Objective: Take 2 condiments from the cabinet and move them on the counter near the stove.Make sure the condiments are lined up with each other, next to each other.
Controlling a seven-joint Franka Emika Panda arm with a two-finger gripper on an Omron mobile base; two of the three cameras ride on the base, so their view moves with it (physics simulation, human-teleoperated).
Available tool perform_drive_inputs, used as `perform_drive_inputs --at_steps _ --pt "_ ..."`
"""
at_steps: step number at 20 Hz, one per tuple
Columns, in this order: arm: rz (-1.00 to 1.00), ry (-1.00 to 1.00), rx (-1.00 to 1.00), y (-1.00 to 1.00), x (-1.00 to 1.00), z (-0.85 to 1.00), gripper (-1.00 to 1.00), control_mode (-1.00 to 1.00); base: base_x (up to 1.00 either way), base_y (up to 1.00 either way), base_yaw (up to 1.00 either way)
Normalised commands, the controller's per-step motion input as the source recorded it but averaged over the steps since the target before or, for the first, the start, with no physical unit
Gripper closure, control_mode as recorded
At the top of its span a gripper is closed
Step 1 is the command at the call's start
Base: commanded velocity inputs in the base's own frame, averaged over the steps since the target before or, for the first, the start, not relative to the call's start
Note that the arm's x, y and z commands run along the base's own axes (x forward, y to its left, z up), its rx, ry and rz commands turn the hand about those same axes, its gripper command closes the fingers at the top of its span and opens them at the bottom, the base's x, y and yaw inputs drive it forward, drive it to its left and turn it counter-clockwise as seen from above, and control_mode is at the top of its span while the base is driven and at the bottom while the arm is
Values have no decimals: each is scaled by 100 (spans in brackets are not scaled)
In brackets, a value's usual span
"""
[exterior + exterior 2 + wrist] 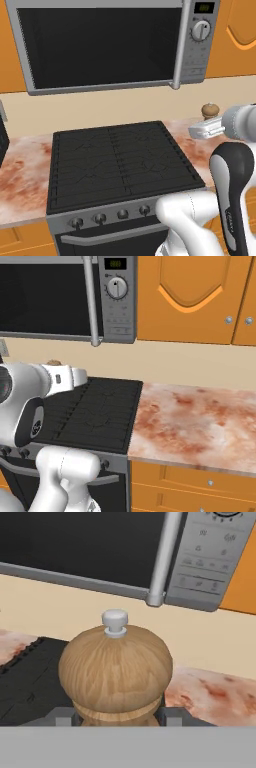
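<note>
Nearest item: two-finger dark-tipped gripper (118, 716), clenched on the lower part of the small tan-brown wooden pepper mill with a round knob top (116, 669), fingertips (64, 716) flanking its base. The mill is carried upright above the right edge of the black gas cooktop with grid grates (117, 162), at about three o'clock from its centre. Reddish-brown and white mottled countertop (200, 416) beyond, at two o'clock. Steel microwave (105, 42) farthest, at twelve o'clock. Step judged: transport of the first condiment. Next move likely calls for lowering onto the counter beside the stove, then release.
</note>
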Motion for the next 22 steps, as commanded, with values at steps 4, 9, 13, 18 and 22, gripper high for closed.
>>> perform_drive_inputs --at_steps 4,9,13,18,22 --pt "16 20 -5 -36 12 -65 100 -100 0 0 0" --pt "23 9 -1 -53 29 -56 100 -100 0 0 0" --pt "22 5 0 -49 57 -45 100 -100 0 0 0" --pt "25 0 -2 -51 40 -57 100 -100 0 0 0" --pt "21 0 2 -23 25 -54 100 -100 0 0 0"
